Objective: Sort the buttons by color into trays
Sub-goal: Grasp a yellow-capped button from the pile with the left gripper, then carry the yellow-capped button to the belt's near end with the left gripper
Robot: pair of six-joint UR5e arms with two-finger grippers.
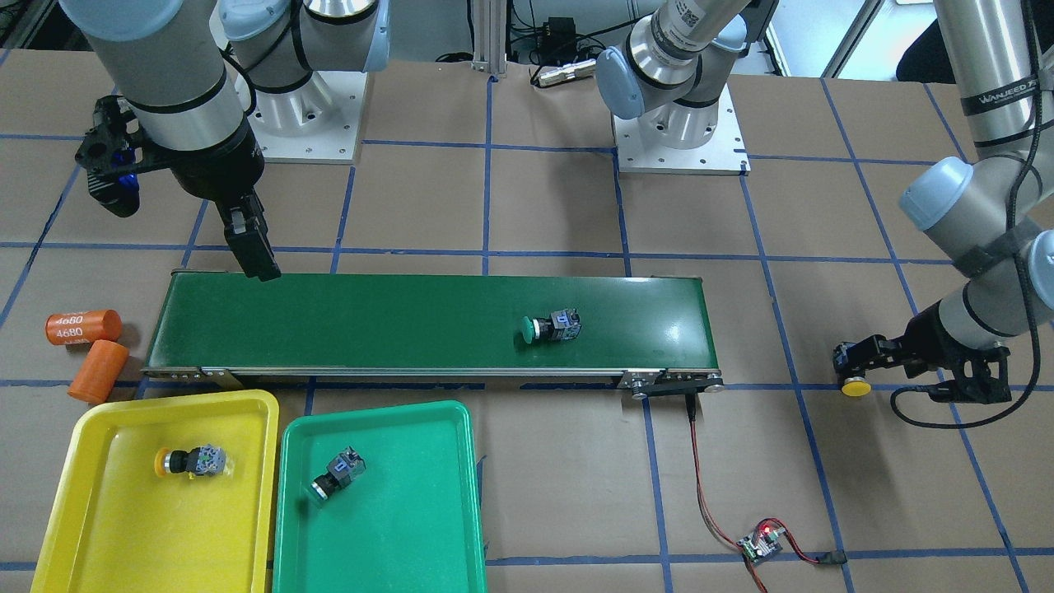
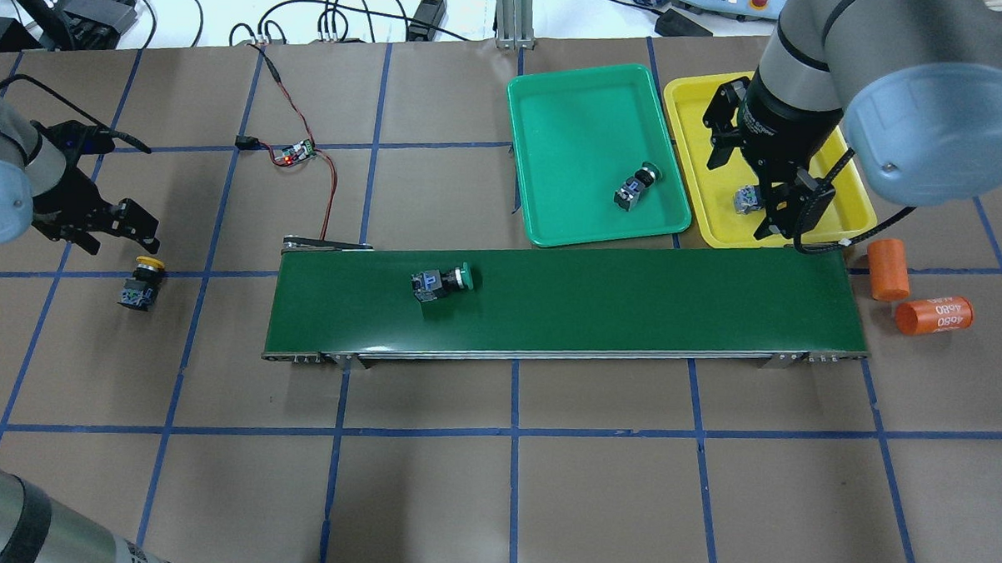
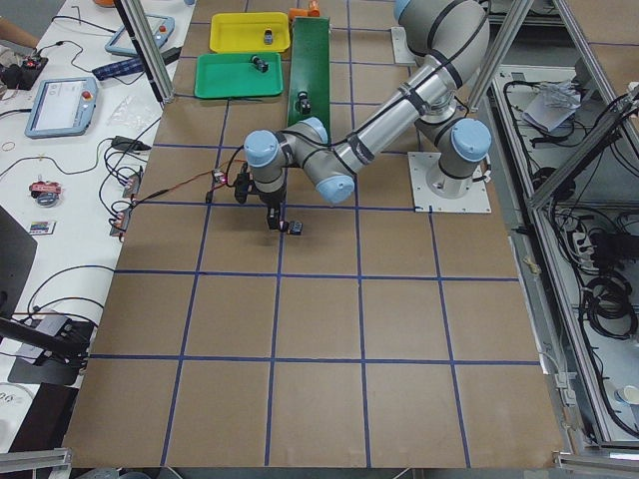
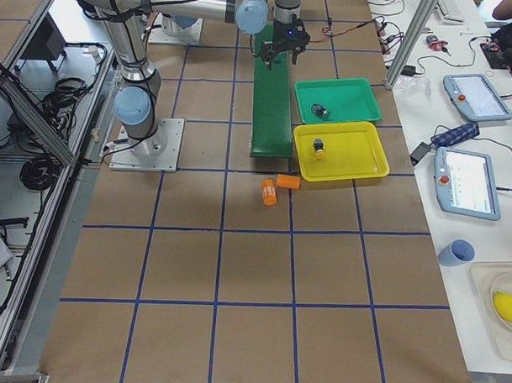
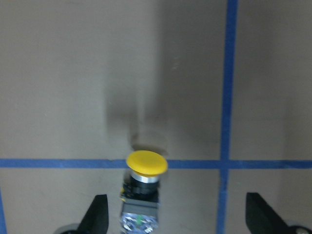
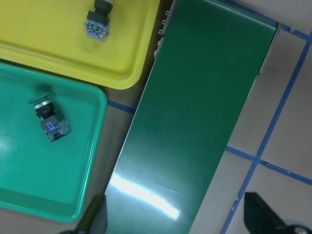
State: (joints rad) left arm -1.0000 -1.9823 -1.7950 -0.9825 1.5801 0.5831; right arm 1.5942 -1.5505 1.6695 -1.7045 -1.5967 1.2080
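Note:
A yellow button (image 1: pixel 855 385) lies on the brown table beyond the belt's end, also in the overhead view (image 2: pixel 141 279). My left gripper (image 5: pixel 178 217) is open, and the button (image 5: pixel 145 168) sits below its fingers, nearer the left one, untouched. A green button (image 1: pixel 553 326) lies on its side on the conveyor belt (image 1: pixel 370 321). A yellow button (image 1: pixel 191 461) lies in the yellow tray (image 1: pixel 123 527). A green button (image 1: pixel 336 475) lies in the green tray (image 1: pixel 395 527). My right gripper (image 1: pixel 255 255) is open and empty, above the belt's other end (image 6: pixel 175 219).
Two orange cylinders marked 4680 (image 1: pixel 82 326) (image 1: pixel 97 371) lie beside the belt end, next to the yellow tray. A small circuit board (image 1: pixel 762 543) with a red wire to the belt's motor end lies on the table. Both arm bases stand behind the belt.

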